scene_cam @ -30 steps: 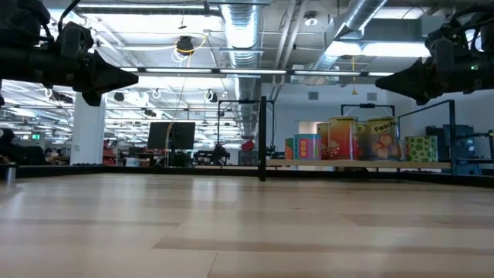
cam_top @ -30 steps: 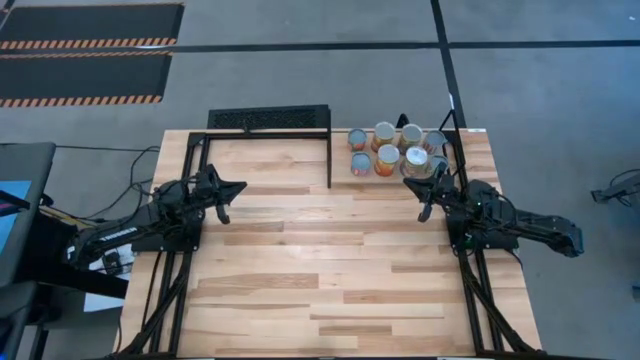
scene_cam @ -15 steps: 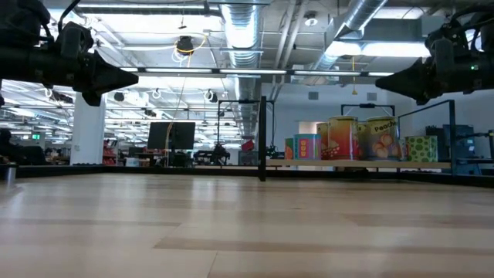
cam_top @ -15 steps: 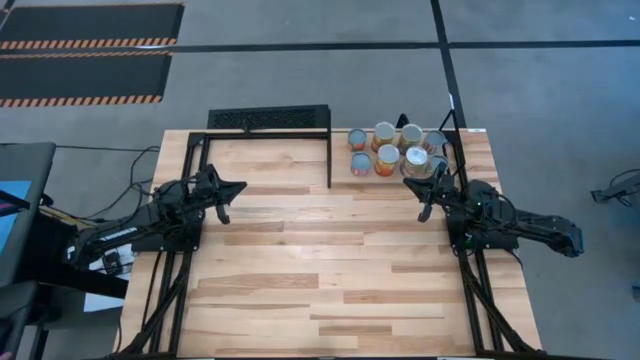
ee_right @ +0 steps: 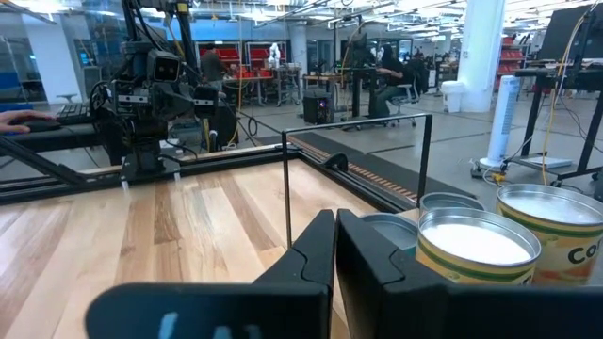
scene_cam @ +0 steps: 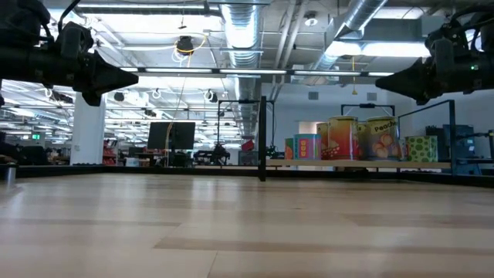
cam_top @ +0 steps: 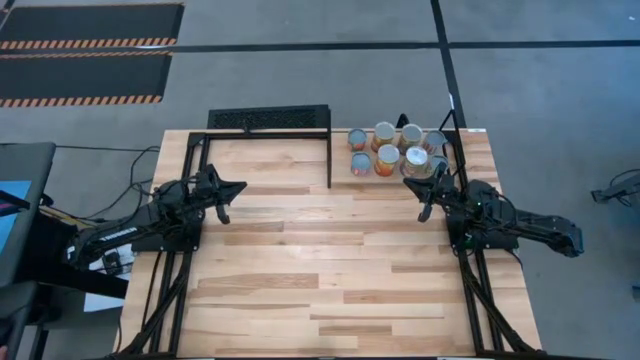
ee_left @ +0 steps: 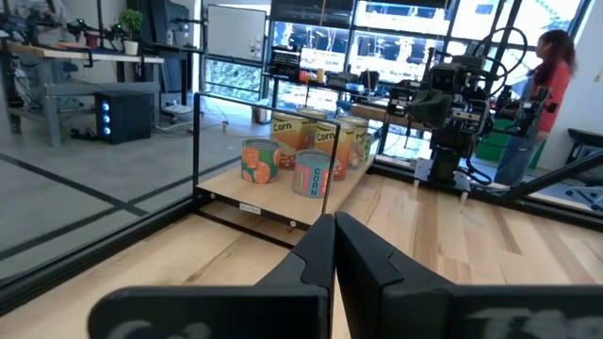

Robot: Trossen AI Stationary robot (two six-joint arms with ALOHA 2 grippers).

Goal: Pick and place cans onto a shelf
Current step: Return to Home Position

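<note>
The cans (cam_top: 386, 158) stand upright in a tight group on the low shelf (scene_cam: 355, 164) at the far right part of the table (cam_top: 300, 260). From above I count at least seven round tops in two rows, silvery, white or pale. In the low view the labels are orange, yellow, pink and green, and one reads "Peaches".

A thin black frame surrounds the shelf. One upright post (scene_cam: 263, 139) of it stands at the shelf's left end, between the cans and the bare far middle of the table. A black grille (cam_top: 268, 119) lies along the far edge, left of that post.

The right gripper (cam_top: 410, 182) hangs above the table just in front of the shelf, pointing to the far left. Its fingers (ee_right: 325, 250) are pressed together and hold nothing. The nearest can (ee_right: 476, 250) is close beside it, and in the low view the gripper's tip (scene_cam: 380, 79) shows higher than the can tops.

The left gripper (cam_top: 238, 186) hangs over the left side, well apart from the cans (ee_left: 311, 169). Its fingers (ee_left: 320, 250) are also pressed together and empty.

Between the two arms the wooden top is bare. Beyond the table a person in a red top (ee_left: 551, 75) stands in the room.
</note>
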